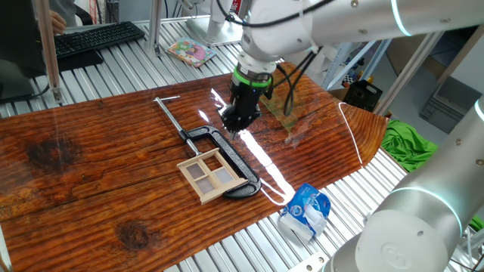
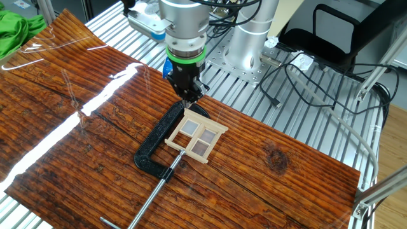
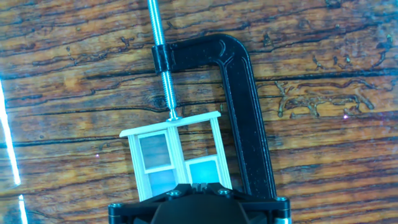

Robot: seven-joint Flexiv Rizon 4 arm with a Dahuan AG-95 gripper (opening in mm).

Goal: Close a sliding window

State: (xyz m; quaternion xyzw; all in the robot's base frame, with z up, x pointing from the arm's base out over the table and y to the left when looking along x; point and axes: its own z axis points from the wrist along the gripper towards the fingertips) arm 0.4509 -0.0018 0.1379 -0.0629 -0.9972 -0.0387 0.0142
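Pale wood sliding window, black C-clamp, reddish-brown grained table.

You are looking at a table of dark reddish wood with strong ridged grain and a glossy finish that throws white glare. The sliding window on it is pale, bare, matt wood with 3 greyish panes and one open gap, held by a C-clamp of matt black metal with a bright threaded steel screw. Your gripper looks like matt black plastic or metal.
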